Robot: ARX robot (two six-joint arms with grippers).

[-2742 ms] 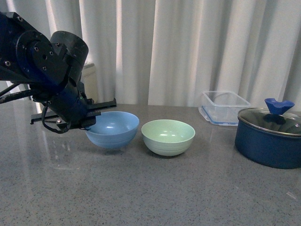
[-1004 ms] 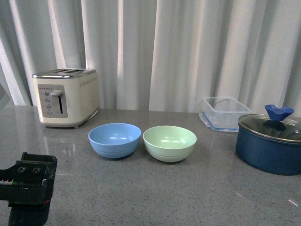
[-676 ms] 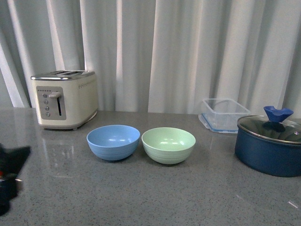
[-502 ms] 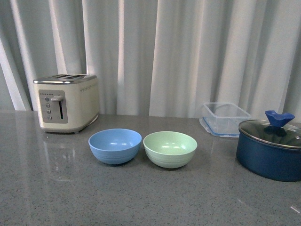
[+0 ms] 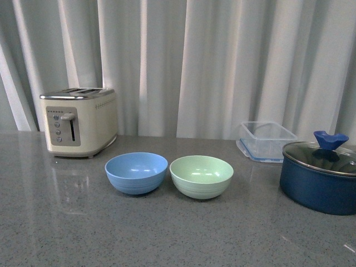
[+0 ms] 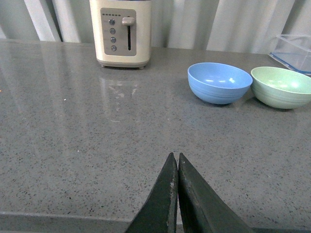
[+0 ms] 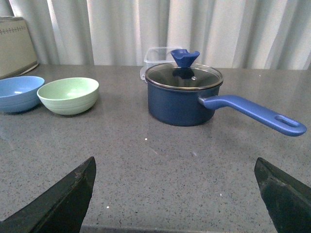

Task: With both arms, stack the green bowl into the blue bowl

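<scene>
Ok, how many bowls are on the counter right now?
2. The blue bowl sits in front and to the right of the toaster; the green bowl is right beside it, toward the lidded navy pot. None seems hidden.

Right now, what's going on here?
Nothing is being handled. The blue bowl and green bowl sit side by side on the counter, not yet stacked. The left gripper is shut and empty, the right gripper open and empty, both well short of the bowls. A toaster, a lidded pot and a clear container stand nearby.
</scene>
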